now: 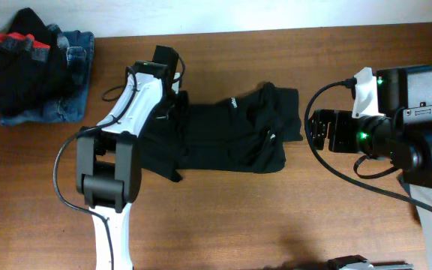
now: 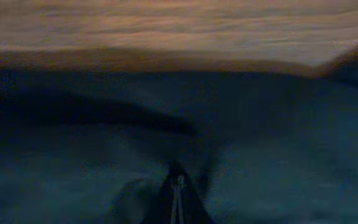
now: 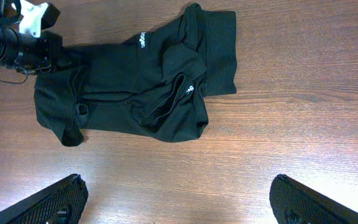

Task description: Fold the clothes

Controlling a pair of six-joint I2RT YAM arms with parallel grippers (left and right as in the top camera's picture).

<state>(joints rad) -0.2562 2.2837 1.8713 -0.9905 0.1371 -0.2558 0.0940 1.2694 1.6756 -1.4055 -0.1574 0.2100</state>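
Left wrist view, closest: the left gripper (image 2: 176, 190) has its jaws pinched together on the black top (image 2: 185, 124), the cloth puckering at the tips; we see little else.

Right wrist view: the right gripper (image 3: 185, 202) hangs over bare table (image 3: 303, 124) with its jaws wide apart, holding nothing. Beyond it the top lies crumpled and partly folded, showing white lettering (image 3: 142, 40) and a small neck label (image 3: 190, 89).

Only the overhead view shows the pile of clothes (image 1: 21, 64) at the far left corner, well apart from the top.
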